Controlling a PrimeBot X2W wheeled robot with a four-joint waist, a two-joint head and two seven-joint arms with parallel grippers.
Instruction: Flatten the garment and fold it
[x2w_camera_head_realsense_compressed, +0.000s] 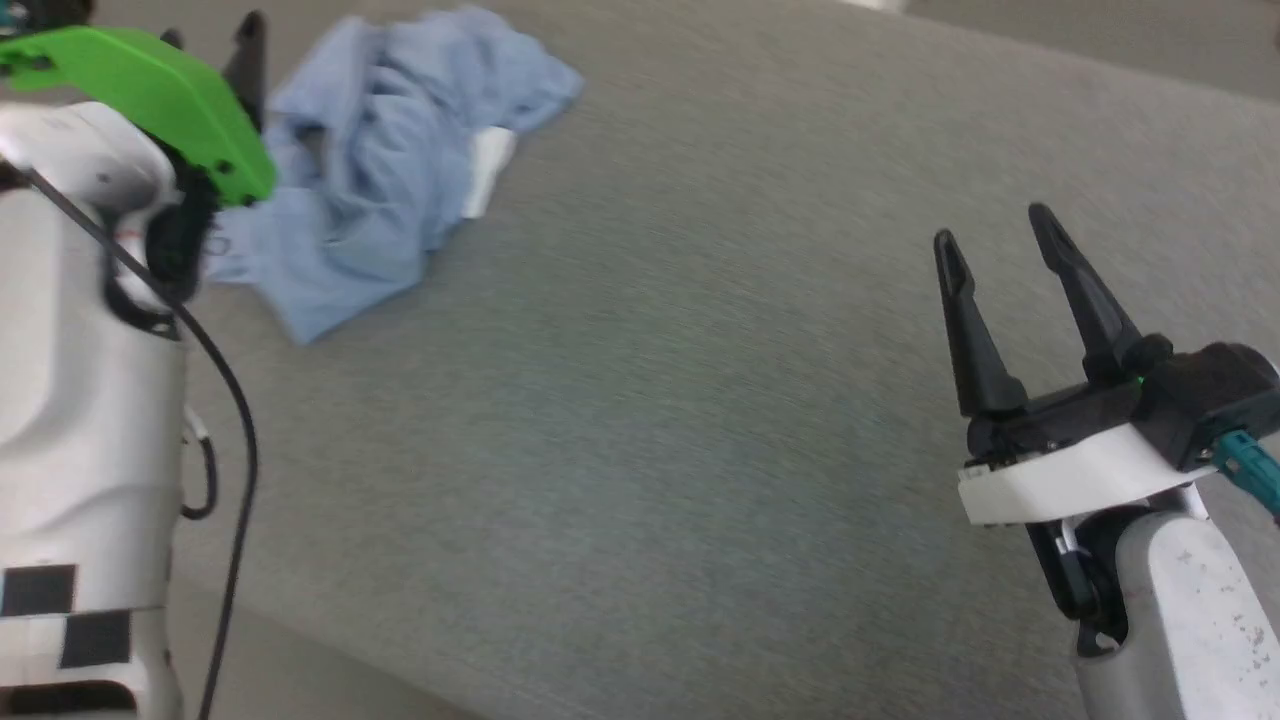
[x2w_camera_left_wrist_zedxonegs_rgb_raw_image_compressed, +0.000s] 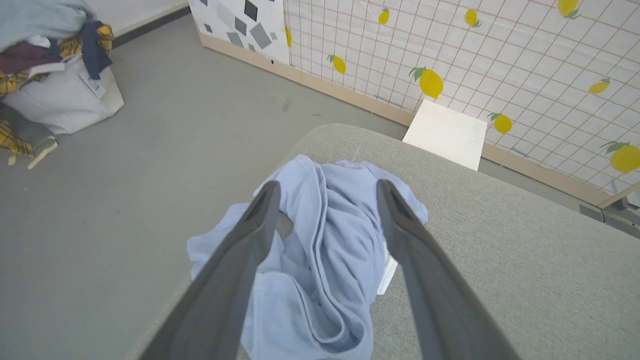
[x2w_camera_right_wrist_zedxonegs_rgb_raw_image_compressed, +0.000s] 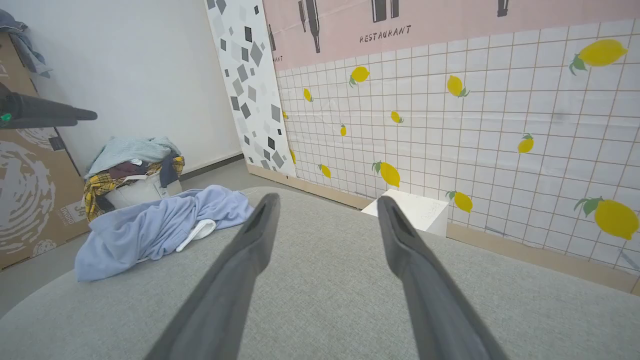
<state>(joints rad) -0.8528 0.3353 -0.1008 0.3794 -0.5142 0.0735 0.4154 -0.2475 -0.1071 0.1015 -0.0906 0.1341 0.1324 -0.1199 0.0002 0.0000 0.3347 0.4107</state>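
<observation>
The garment (x2w_camera_head_realsense_compressed: 390, 150), a light blue shirt with a white inner patch showing, lies crumpled at the far left corner of the grey padded table (x2w_camera_head_realsense_compressed: 700, 420). My left gripper (x2w_camera_head_realsense_compressed: 215, 32) hangs over the heap's left side, partly hidden behind its green cover. In the left wrist view the left gripper (x2w_camera_left_wrist_zedxonegs_rgb_raw_image_compressed: 328, 189) stands open above the garment (x2w_camera_left_wrist_zedxonegs_rgb_raw_image_compressed: 325, 250), with nothing between its fingers. My right gripper (x2w_camera_head_realsense_compressed: 992, 232) is open over bare table at the lower right, far from the cloth. In the right wrist view the right gripper (x2w_camera_right_wrist_zedxonegs_rgb_raw_image_compressed: 325, 200) has the garment (x2w_camera_right_wrist_zedxonegs_rgb_raw_image_compressed: 150, 225) off to its left.
A white laundry basket (x2w_camera_left_wrist_zedxonegs_rgb_raw_image_compressed: 65, 95) heaped with clothes stands on the floor beyond the table's left corner. A white box (x2w_camera_left_wrist_zedxonegs_rgb_raw_image_compressed: 445, 135) sits by the lemon-patterned wall. A cardboard box (x2w_camera_right_wrist_zedxonegs_rgb_raw_image_compressed: 25, 190) stands left of the basket. The table's rounded edge runs close to the garment.
</observation>
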